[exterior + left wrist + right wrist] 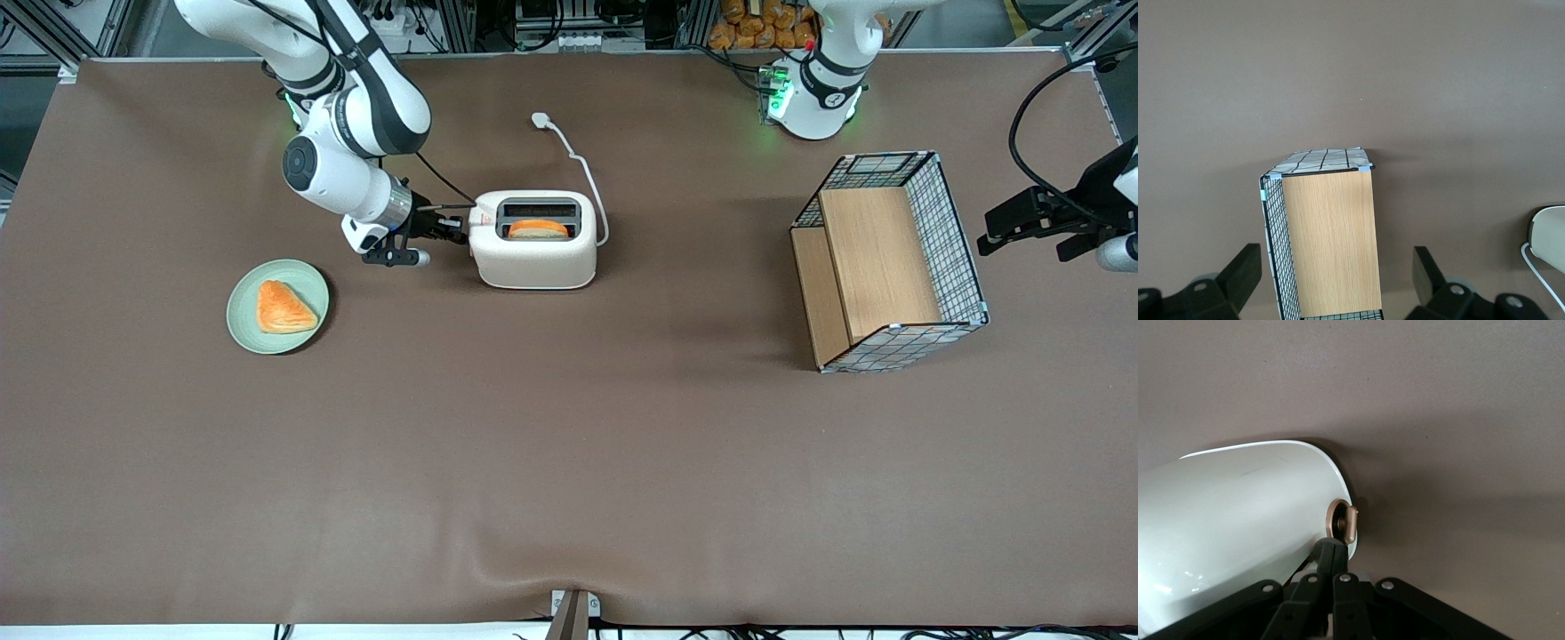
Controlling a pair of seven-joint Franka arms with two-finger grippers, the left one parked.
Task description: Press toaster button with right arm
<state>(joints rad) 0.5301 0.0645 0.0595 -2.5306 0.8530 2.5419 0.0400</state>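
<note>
Gripper [455,233] sits at the narrow end of the toaster [533,258], the end facing the working arm's side of the surface [569,462]. In my wrist view its fingers [1331,563] are drawn together, nothing between them, tips right at the toaster's end wall. Toaster stands mid-surface, a slice of orange toast [538,229] showing in the slot nearer the front camera, white cord [587,173] trailing away from it. Toaster button [452,224] is a small copper-coloured knob at the fingertips; from the front I cannot tell whether they touch it or only sit just beside it.

My read: approach is done, the press itself looks done too. Toast sits low in the slot, so I judge the lever already down. Next move calls for letting go of the lever and backing away, no sideways shove that could slide the toaster.

Plate [307,276] with a pastry lies near, toward the front camera; keep clear.
</note>
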